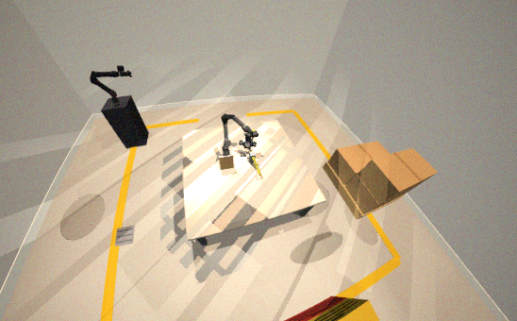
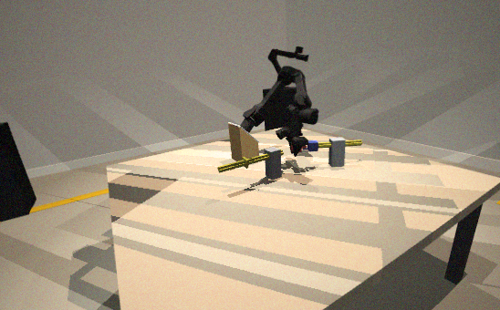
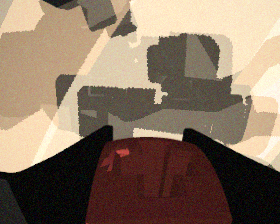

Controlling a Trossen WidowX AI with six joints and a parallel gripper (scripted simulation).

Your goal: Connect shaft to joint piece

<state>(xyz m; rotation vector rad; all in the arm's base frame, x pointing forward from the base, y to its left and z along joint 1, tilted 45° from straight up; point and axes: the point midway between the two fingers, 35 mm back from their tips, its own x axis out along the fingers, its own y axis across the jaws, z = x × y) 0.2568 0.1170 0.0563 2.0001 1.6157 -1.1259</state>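
Observation:
The fixed shaft is yellow and runs through a grey block; a blue part sits on its inner end. The red joint piece fills the space between the fingers in the wrist view; in the exterior view it is mostly hidden. My gripper is shut on the joint piece. The second shaft is yellow with a small cross peg and passes through another grey block. Its inner end stands apart from the joint piece. Which way the opening points is hidden by the fingers.
An upright tan board stands on the table beside the second shaft, near the arm's base. A black pedestal with another arm stands off the table, and cardboard boxes stand on the right.

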